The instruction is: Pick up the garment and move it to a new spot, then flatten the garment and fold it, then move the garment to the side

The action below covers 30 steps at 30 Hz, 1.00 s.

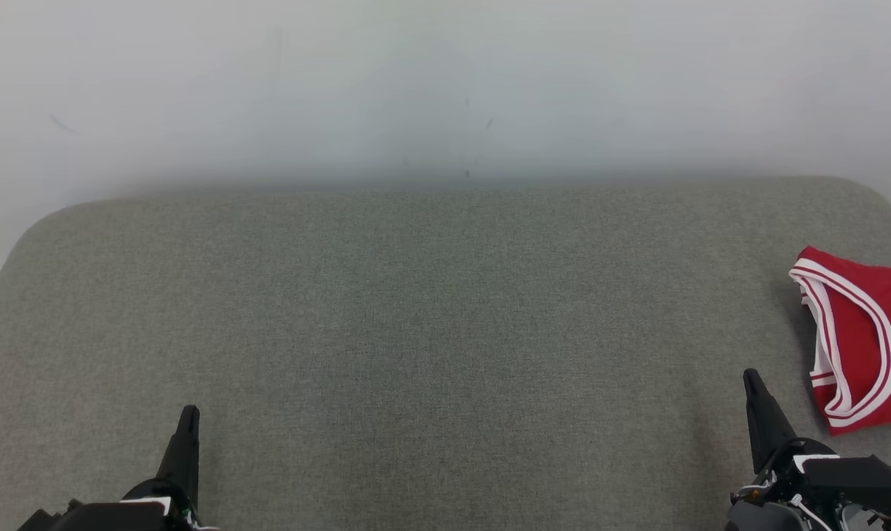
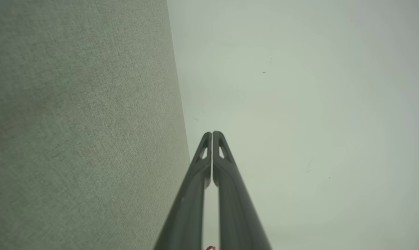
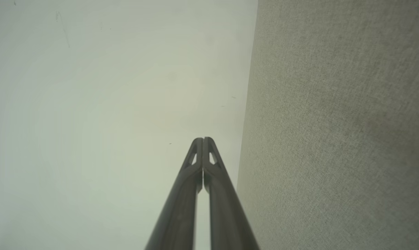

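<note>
Left end effector (image 1: 189,411) and right end effector (image 1: 750,376) are closed, empty; right can stay closed and at rest, as the red garment (image 1: 862,332) beside it is already folded and set to the side.

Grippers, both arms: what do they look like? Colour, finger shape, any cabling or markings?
Left gripper and right gripper match. Each has two long, dark grey-black fingers tapering to rounded tips, with a small elongated cut-out near each tip. In the head view the right wrist housing is black with a white patch, and thin white wires run below it. No legible markings.
</note>
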### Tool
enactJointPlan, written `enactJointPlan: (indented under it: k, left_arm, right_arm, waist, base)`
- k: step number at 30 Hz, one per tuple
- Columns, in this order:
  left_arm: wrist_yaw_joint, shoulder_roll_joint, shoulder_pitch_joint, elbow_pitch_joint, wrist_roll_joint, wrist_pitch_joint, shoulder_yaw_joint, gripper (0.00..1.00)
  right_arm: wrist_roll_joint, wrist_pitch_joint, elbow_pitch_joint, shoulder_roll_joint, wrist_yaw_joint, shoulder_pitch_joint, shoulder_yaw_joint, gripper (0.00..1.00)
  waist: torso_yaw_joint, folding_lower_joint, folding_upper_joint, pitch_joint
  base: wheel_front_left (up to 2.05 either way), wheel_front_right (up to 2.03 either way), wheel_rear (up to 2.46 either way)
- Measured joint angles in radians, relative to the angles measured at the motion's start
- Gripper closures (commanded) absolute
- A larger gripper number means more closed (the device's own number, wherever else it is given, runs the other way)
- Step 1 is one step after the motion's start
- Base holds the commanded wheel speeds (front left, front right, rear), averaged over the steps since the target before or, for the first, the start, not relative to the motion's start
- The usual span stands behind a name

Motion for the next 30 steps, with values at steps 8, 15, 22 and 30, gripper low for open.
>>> enactJointPlan:
  k: [8,15,22,30]
  left_arm:
    - [0.000,0.000,0.000,0.000,0.000,0.000,0.000,1.00]
    - [0.000,0.000,0.000,0.000,0.000,0.000,0.000,1.00]
    - [0.000,0.000,0.000,0.000,0.000,0.000,0.000,1.00]
    - [0.000,0.000,0.000,0.000,0.000,0.000,0.000,1.00]
  right_arm:
    - [0.000,0.000,0.000,0.000,0.000,0.000,0.000,1.00]
    - [0.000,0.000,0.000,0.000,0.000,0.000,0.000,1.00]
    - [0.000,0.000,0.000,0.000,0.000,0.000,0.000,1.00]
    - [0.000,0.000,0.000,0.000,0.000,0.000,0.000,1.00]
  waist:
    - [0.000,0.0000,0.0000,0.000]
    - [0.000,0.0001,0.0000,0.000]
    - [0.000,0.0002,0.0000,0.000]
    - [0.000,0.0001,0.0000,0.000]
  base:
    - [0.00,0.00,0.00]
    - [0.00,0.00,0.00]
    - [0.00,0.00,0.00]
    - [0.00,0.00,0.00]
